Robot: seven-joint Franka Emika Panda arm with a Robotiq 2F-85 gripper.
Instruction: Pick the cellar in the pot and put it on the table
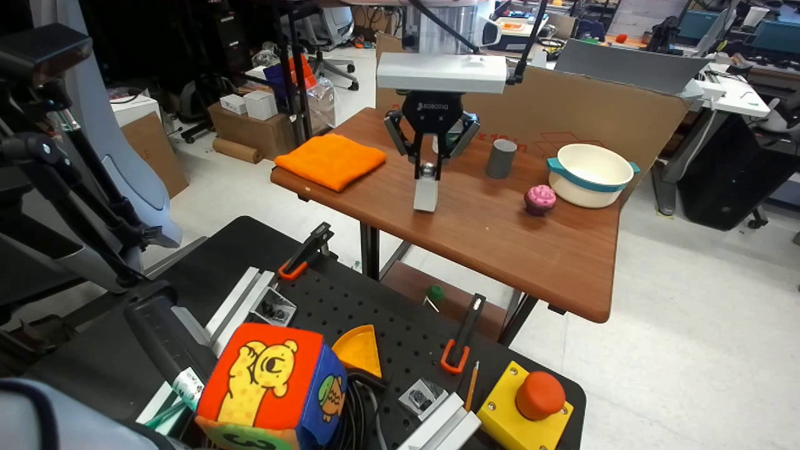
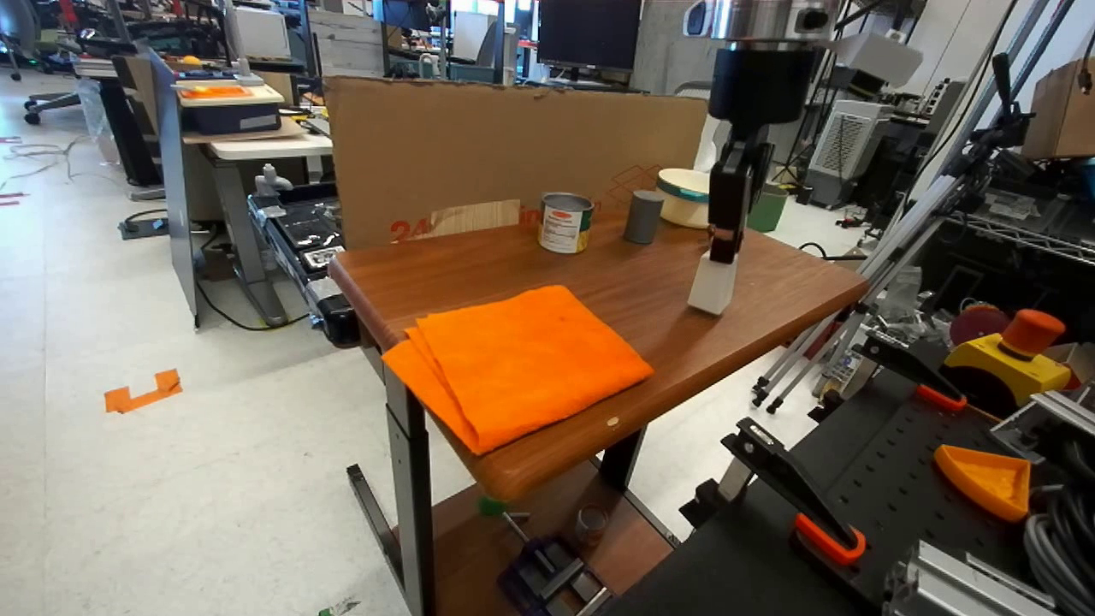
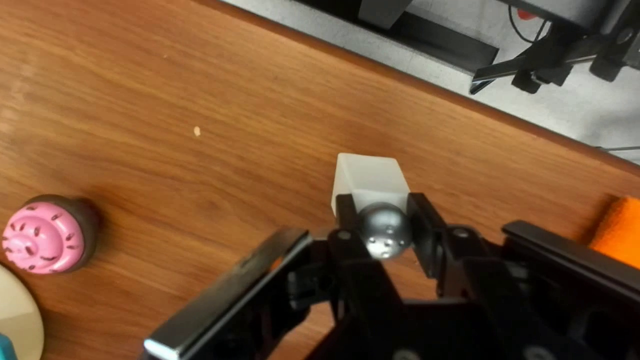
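The cellar is a small whitish tapered shaker with a silver, holed top. It shows in both exterior views (image 1: 425,196) (image 2: 713,285) and in the wrist view (image 3: 377,175). My gripper (image 1: 428,174) is opening at its top, with one finger on each side of the silver cap. The cellar is slightly tilted over the table (image 1: 500,237), its base close to the top; I cannot tell whether it touches. The pot (image 1: 584,192), cream with a teal band, stands uncovered at the table's far corner, partly hidden in an exterior view (image 2: 684,210). No lid shows.
A pink-topped cupcake (image 1: 539,200) stands in front of the pot. A dark grey cup (image 1: 501,159) and a tin can (image 2: 565,224) stand towards the back. A folded orange cloth (image 2: 522,368) lies at one end. A cardboard sheet (image 2: 496,145) borders the back edge.
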